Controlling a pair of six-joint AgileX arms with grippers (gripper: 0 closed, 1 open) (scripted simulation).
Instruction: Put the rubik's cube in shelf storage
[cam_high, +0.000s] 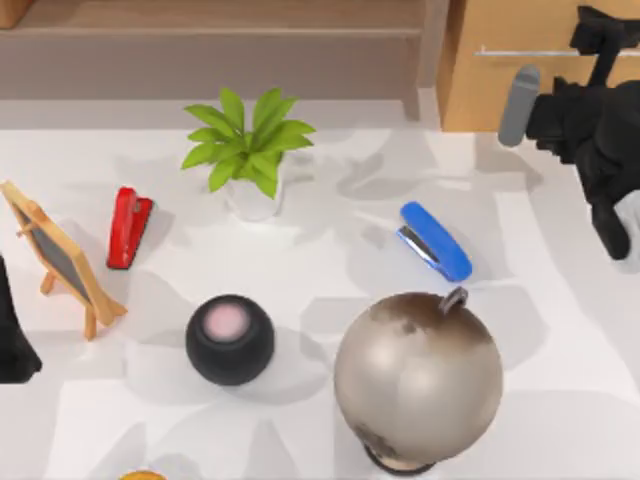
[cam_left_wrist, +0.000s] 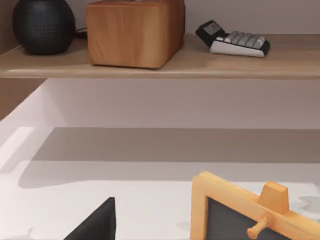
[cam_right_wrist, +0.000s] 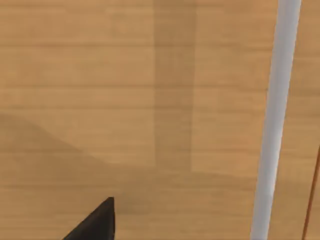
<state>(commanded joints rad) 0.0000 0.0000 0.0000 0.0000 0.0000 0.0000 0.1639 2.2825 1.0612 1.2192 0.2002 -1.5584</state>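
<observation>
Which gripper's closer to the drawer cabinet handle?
Right. The right gripper sits at the metal handle of the drawer cabinet; the left arm is parked at the table's far left edge.

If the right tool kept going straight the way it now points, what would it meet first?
Most likely the orange-tan drawer cabinet: the right wrist view faces its wooden front squarely, with the metal handle off to one side. The right tool sits near that cabinet in the top view. How near is unclear.

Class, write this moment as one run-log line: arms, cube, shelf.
right arm: raised at drawer cabinet, facing its handle | left arm: parked at left table edge | rubik's cube: not located | shelf storage: no cube seen
</observation>
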